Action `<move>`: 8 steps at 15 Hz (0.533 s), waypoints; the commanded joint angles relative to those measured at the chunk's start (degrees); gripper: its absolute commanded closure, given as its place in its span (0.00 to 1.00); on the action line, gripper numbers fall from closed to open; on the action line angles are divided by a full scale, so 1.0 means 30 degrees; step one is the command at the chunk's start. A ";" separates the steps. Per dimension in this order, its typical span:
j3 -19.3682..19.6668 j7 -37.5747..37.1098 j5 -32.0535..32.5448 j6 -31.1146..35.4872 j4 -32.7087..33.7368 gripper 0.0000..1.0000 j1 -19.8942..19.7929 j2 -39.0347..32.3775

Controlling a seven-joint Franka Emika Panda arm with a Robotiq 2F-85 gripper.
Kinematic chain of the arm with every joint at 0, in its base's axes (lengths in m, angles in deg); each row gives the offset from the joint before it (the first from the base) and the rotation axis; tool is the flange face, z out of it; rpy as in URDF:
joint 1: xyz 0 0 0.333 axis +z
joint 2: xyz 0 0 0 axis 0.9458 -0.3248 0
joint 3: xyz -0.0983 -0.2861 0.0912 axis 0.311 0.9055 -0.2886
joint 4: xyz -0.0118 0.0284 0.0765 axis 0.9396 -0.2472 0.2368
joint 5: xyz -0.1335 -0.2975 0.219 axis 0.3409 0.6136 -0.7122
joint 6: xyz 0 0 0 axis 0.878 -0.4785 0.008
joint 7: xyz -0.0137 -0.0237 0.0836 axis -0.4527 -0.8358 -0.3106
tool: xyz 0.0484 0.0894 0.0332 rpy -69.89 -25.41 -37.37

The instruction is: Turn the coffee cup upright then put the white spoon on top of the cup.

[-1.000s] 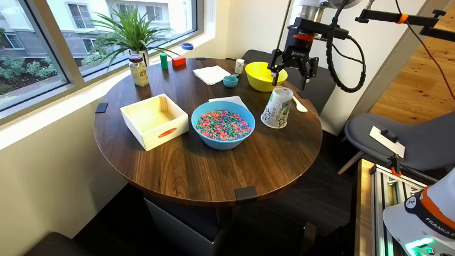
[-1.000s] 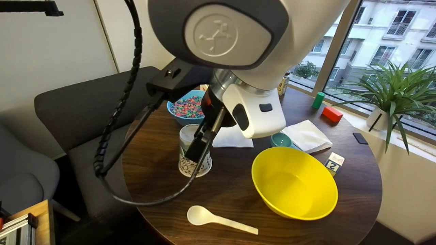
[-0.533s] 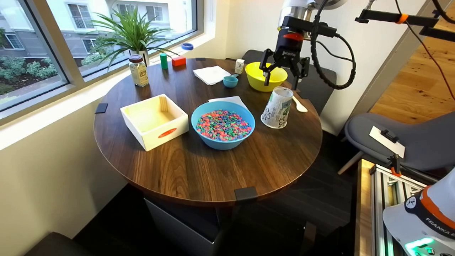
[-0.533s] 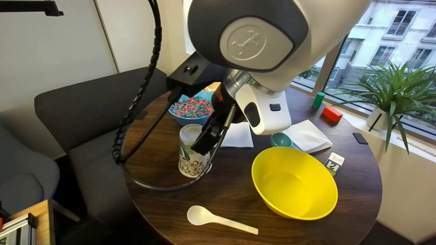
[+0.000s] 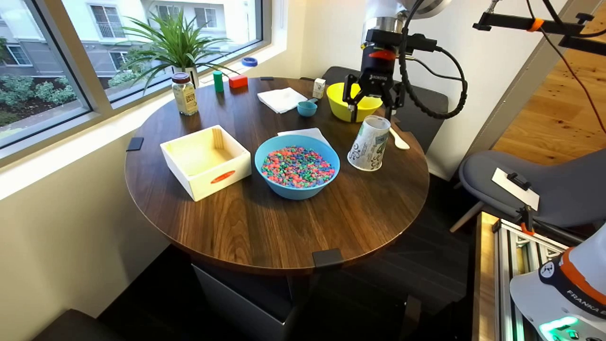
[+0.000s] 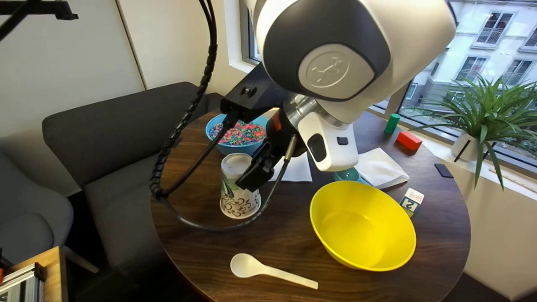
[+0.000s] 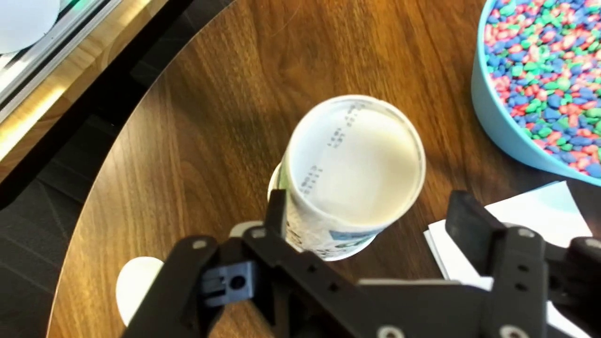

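The coffee cup, a tall white cylinder with coloured print, stands upside down on the table in both exterior views [image 5: 368, 146] [image 6: 238, 199]. Its closed base faces up in the wrist view [image 7: 357, 164]. The white spoon lies flat near the table edge [image 6: 272, 270]; part of it shows behind the cup [image 5: 400, 139] and its bowl in the wrist view [image 7: 136, 284]. My gripper [image 5: 370, 114] is open and empty, pointing down just behind the cup's top. In the wrist view its fingers [image 7: 368, 202] are spread, the left one overlapping the cup's side; contact cannot be told.
A yellow bowl [image 6: 363, 230] stands beside the cup and spoon. A blue bowl [image 5: 297, 192] of coloured bits stands on the cup's other side, near white napkins [image 7: 535, 211]. A wooden box [image 5: 189, 177], a teal scoop [image 5: 307, 110] and a letter block [image 6: 412, 200] are also there.
My gripper has moved leftward in an exterior view, coming over behind the cup, and has turned and lowered slightly. It has begun to close but is still mostly open. The cup, spoon and bowls have not moved.
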 commanded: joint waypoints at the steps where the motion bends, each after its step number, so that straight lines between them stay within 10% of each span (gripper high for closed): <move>1: 0.0034 -0.0405 -0.0424 -0.1146 0.1053 0.19 -0.0066 -0.0771; 8: 0.0091 -0.0392 -0.0432 -0.1894 0.1666 0.44 -0.0101 -0.1141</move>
